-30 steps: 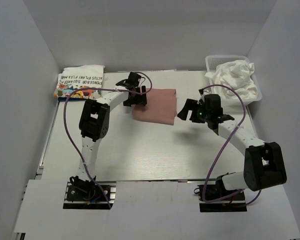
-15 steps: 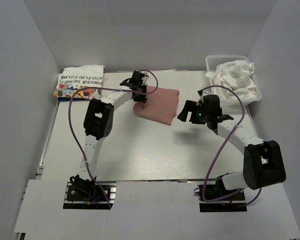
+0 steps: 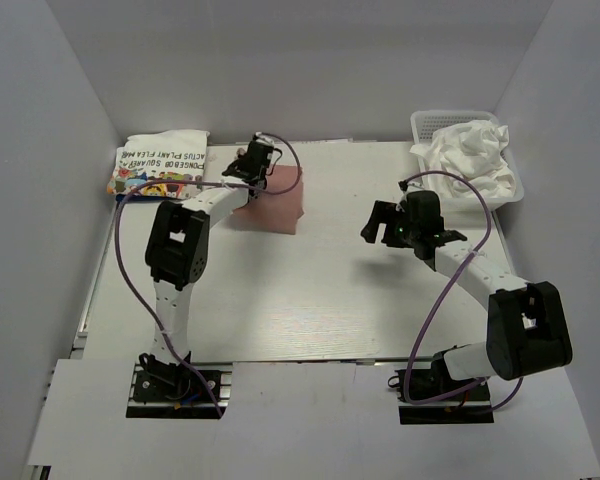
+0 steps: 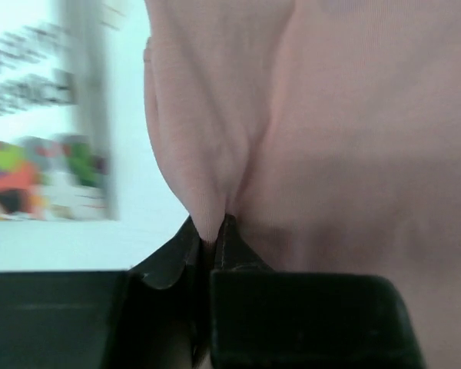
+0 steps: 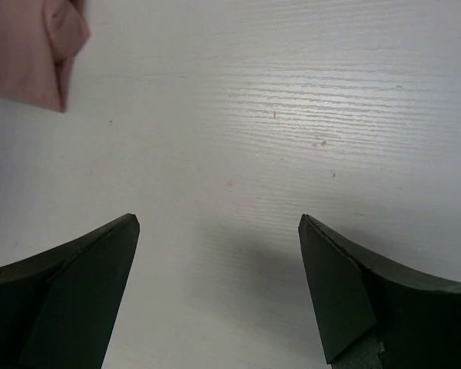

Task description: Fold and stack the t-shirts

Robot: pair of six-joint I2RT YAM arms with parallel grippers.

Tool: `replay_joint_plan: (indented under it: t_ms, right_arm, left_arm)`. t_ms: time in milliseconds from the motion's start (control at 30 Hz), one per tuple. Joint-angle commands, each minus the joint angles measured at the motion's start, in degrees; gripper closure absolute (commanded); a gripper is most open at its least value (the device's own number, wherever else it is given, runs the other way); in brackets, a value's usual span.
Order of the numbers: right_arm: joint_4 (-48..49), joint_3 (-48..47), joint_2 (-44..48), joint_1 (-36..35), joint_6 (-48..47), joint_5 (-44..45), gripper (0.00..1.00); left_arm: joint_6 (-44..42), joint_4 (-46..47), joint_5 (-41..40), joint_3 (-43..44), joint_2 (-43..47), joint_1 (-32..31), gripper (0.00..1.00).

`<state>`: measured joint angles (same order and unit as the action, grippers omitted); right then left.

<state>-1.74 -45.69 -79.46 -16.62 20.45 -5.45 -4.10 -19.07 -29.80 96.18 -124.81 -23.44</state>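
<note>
Up close, the left claw is clenched on the pink t-shirt: its two dark tips press together with a thin ridge of the pink cloth pinched between them, and the fabric puckers into soft creases that run away from the pinch. Seen from above, this left claw sits at the far left edge of the folded pink t-shirt, which spreads out from the claw toward the right and the near side and is lifted off the table at its held edge. Just to the left of the claw, apart from the pink cloth, lies the printed white t-shirt, folded in the far left corner of the table with its black lettering and bright cartoons facing up; in the left wrist view the printed white t-shirt shows as a blur to the left of the pinch. The right claw hangs released over the table, well apart to the right of the pink t-shirt. In its own view the right claw holds its jaws wide, with only pale wood-grain table between them, and a folded corner of the pink t-shirt lies ahead and far to its left. Beyond the right claw and off to its right, the plain white t-shirts lie crumpled in the basket.
</note>
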Motion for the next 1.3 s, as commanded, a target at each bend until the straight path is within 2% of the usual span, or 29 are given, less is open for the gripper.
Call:
replay_joint_plan:
  t_ms: [0, 200, 500, 633, 967, 1267]
  right_arm:
    - [2.9, 1.5, 1.9, -0.1, -1.3, 2.3, 0.10]
    - [3.3, 1.6, 1.3, -0.1, -1.7, 3.5, 0.10]
    - [3.4, 1.5, -0.4, -0.1, -1.9, 4.5, 0.10]
    - [3.3, 1.2, -0.9, -0.1, -1.9, 4.0, 0.10]
    - [2.5, 1.0, -0.4, -0.1, -1.4, 4.0, 0.10]
    - [2.5, 0.5, -1.5, -0.1, -1.0, 3.3, 0.10]
  left_arm:
    - [-12.9, 9.6, -9.8, -1.3, 8.4, 1.9, 1.00]
    - [-20.1, 14.5, -11.9, -0.7, 9.9, 6.3, 1.00]
    - [-25.4, 15.2, -10.4, 7.1, 9.9, 12.4, 1.00]
    - [-25.4, 13.0, -7.1, 8.8, 10.4, 13.4, 1.00]
    - [-23.5, 8.7, -6.0, 14.7, 10.9, 15.1, 1.00]
    - [-21.1, 9.0, -5.1, 12.9, 11.5, 18.2, 1.00]
